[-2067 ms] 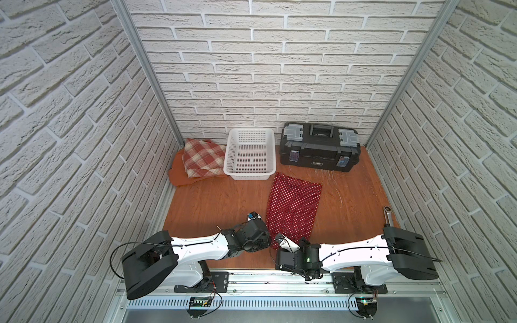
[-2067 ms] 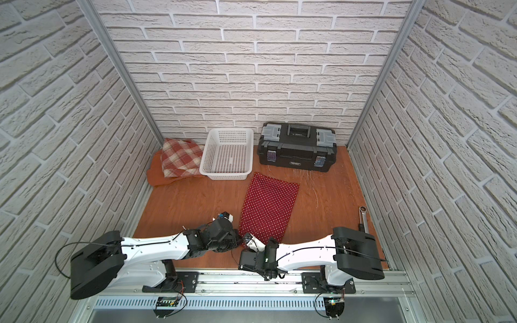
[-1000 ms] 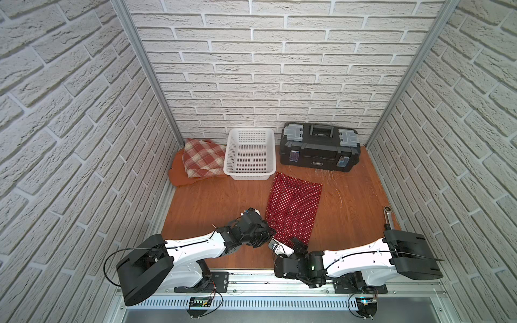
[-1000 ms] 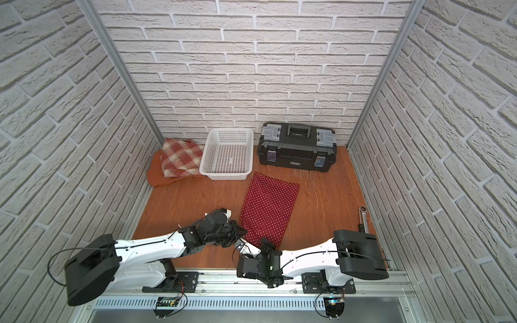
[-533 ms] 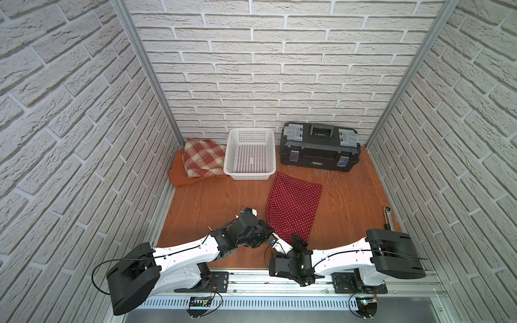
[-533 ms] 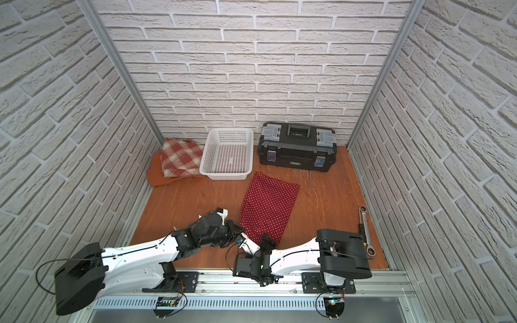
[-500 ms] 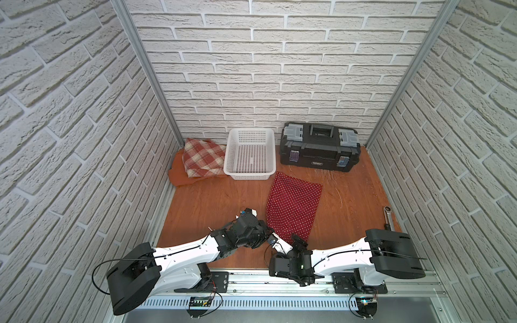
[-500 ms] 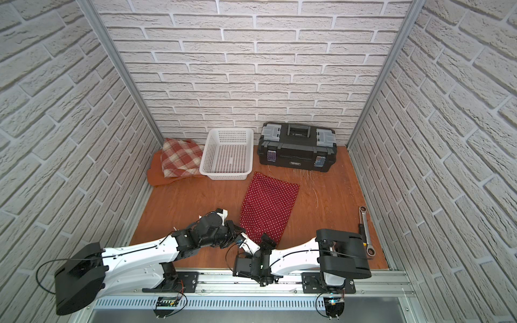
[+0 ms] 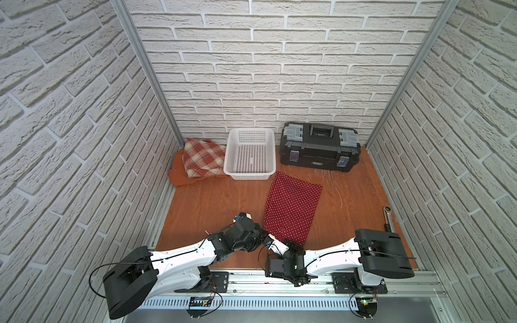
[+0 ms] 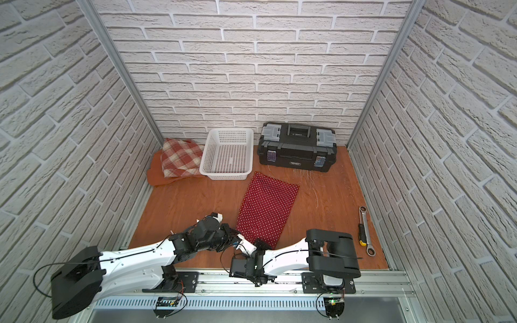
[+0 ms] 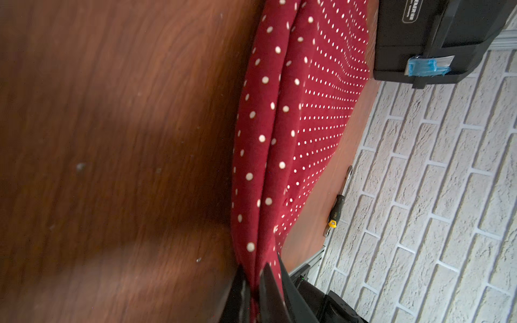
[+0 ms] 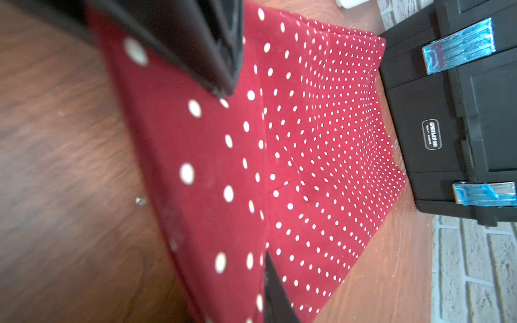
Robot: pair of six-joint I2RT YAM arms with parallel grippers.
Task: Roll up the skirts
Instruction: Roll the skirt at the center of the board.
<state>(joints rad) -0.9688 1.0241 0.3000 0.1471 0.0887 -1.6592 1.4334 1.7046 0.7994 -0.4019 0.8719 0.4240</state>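
Observation:
The dark red polka-dot skirt (image 9: 292,207) (image 10: 268,204) lies flat mid-table, its near hem lifted. My left gripper (image 9: 263,241) (image 10: 233,233) (image 11: 253,275) is shut on the hem's left corner, with the cloth (image 11: 316,112) pinched between both fingers. My right gripper (image 9: 292,241) (image 10: 261,242) (image 12: 261,268) is at the same hem just to the right. One black finger (image 12: 274,290) presses on the cloth (image 12: 307,167), and the other finger is hidden under it. The plaid skirt (image 9: 202,160) (image 10: 180,158) lies on the orange skirt (image 9: 179,177) (image 10: 156,177) at the back left.
A white mesh basket (image 9: 250,131) (image 10: 229,131) and a black toolbox (image 9: 319,148) (image 10: 296,149) (image 12: 447,125) stand along the back wall. A ratchet wrench (image 9: 389,215) (image 10: 365,229) lies by the right wall. Brick walls close in three sides.
My right gripper was open a second ago. It has moved up to the near hem and closed on it. The left gripper still holds its corner, which has shifted slightly.

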